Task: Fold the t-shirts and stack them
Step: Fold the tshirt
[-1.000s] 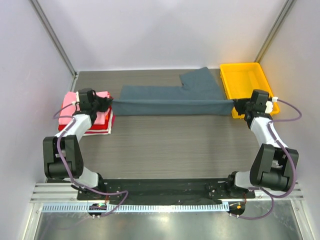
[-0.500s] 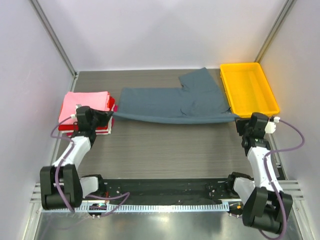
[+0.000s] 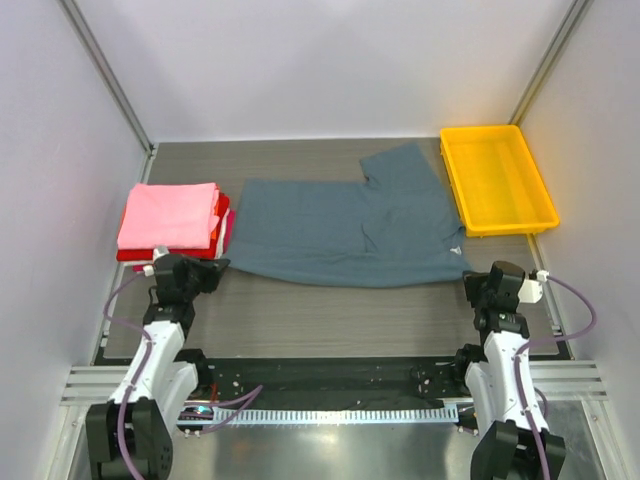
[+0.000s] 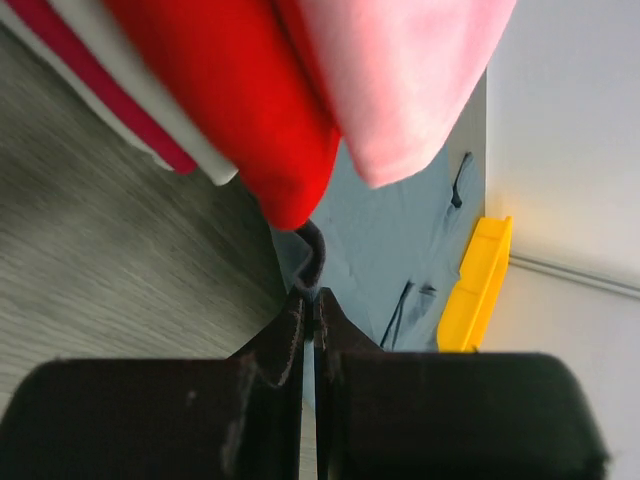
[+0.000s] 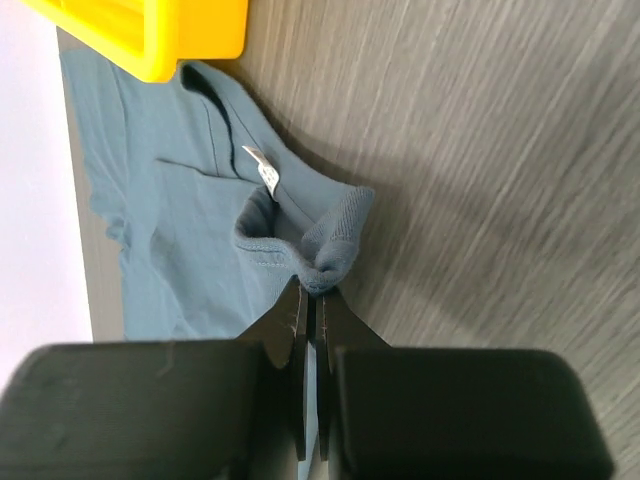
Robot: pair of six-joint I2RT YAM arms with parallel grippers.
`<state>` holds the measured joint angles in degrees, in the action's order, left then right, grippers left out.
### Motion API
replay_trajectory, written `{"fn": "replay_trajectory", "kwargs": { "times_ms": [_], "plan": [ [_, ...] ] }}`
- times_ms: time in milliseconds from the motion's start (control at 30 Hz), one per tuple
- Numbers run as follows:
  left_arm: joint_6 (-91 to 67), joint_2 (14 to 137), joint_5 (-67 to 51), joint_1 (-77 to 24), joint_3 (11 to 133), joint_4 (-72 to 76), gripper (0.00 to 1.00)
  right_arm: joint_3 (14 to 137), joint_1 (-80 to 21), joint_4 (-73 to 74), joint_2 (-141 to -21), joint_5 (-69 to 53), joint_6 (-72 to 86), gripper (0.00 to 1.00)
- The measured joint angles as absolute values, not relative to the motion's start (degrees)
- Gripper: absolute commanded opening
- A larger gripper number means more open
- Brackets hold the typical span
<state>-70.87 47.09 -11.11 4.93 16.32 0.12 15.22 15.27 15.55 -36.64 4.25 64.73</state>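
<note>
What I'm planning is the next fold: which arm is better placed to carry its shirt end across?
Probably right: the right end effector pinches the shirt's collar edge in the open; the left end effector is crowded against the folded stack.

Bright, even overhead light; soft shadow only beneath the near hem of the blue-grey t-shirt [image 3: 350, 225]. Sharp throughout from above. Heavily defocused at close range over the folded pink and red t-shirts [image 4: 280, 110]; dark along both wrist views' lower edges.
</note>
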Motion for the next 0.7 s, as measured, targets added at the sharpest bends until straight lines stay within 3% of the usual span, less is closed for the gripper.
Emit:
{"fn": "replay_trajectory", "kwargs": {
  "times_ms": [267,367,467,500,600,700],
  "plan": [
    [-70.6,35.2,-11.1,5.0,9.0,-1.9,0.02,10.6,15.4,17.5,-28.9,4.6,64.5,0.04],
    [-71.8,30.4,-10.5,5.0,5.3,-3.2,0.04,9.3,15.5,19.5,-25.7,5.5,64.4,0.09],
    [-73.1,25.8,-9.6,5.0,2.8,-6.9,0.07,8.8,15.5,21.9,-22.9,6.4,64.4,0.25],
    [-73.6,24.1,-9.0,5.0,2.5,-8.2,0.15,8.8,15.5,22.7,-22.3,6.7,64.4,0.42],
    [-74.0,19.2,-6.9,5.0,2.8,-9.3,0.6,8.8,15.5,25.4,-20.6,8.1,64.2,0.61],
    [-74.3,13.8,-5.0,5.0,3.8,-11.9,0.66,9.1,15.6,27.6,-20.1,9.0,63.2,0.65]
  ]
}}
